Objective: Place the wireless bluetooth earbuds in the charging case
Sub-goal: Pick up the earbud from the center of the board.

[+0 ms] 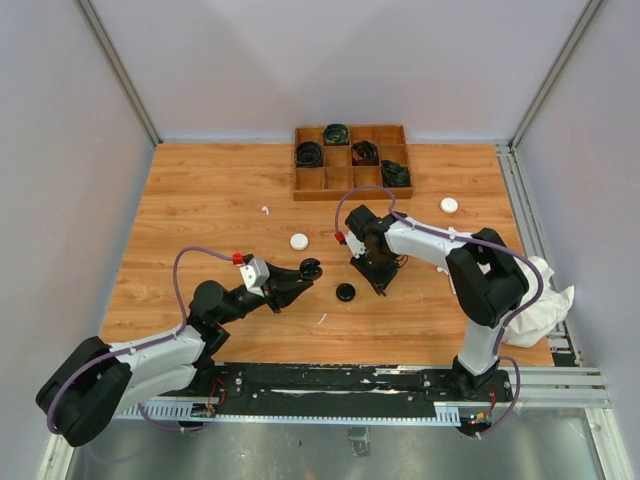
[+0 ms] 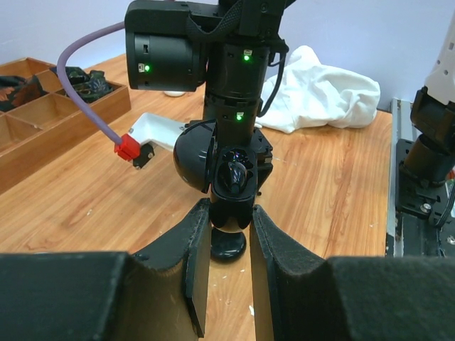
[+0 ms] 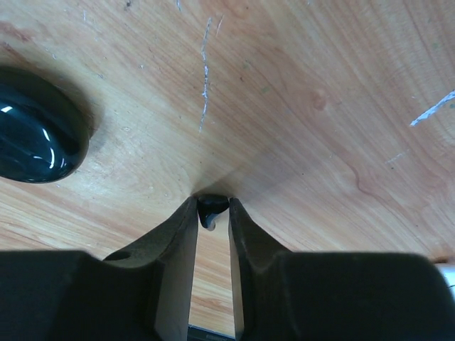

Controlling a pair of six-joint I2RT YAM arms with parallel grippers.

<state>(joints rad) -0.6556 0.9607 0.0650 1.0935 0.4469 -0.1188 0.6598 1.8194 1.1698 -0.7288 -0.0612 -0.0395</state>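
The left jaws pinch the open charging case (image 2: 234, 177) steady, probably so 1 black earbud (image 3: 211, 207), pinched between the right jaws, can enter.

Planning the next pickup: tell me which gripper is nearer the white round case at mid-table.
Left. The left gripper, holding an open black case, sits just near-side of the white round case; the right gripper, pinching a black earbud, is farther right.

No text, label or number can be read anywhere — none at all.
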